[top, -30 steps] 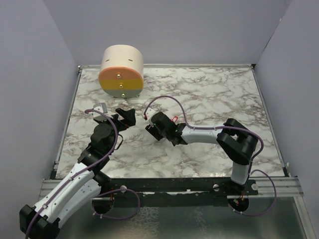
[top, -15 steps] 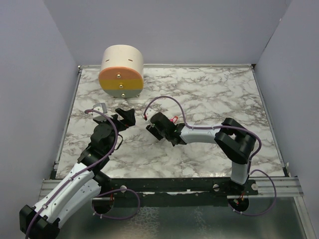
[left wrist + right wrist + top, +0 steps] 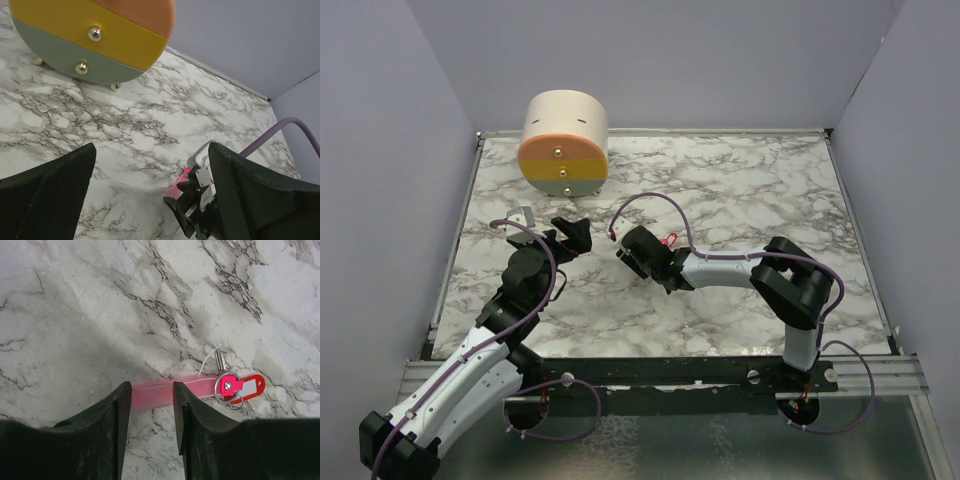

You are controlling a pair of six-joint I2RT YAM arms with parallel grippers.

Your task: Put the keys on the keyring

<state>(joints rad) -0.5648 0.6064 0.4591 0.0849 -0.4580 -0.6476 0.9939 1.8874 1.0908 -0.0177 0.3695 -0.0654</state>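
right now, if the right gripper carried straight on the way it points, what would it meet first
Most likely the slim bright-pink strip lying flat on the white marble tabletop: the right gripper points down at it, open jaws either side. Its height above is unclear.

A round box on a marble table

You can see a round box (image 3: 564,143) at the back left of the table (image 3: 750,190). Its front has orange, yellow and grey-green bands and three shiny knobs (image 3: 94,33), one above the other. It stands on little feet (image 3: 115,86). The table is white with dark veins. Plain walls (image 3: 670,60) stand round it.
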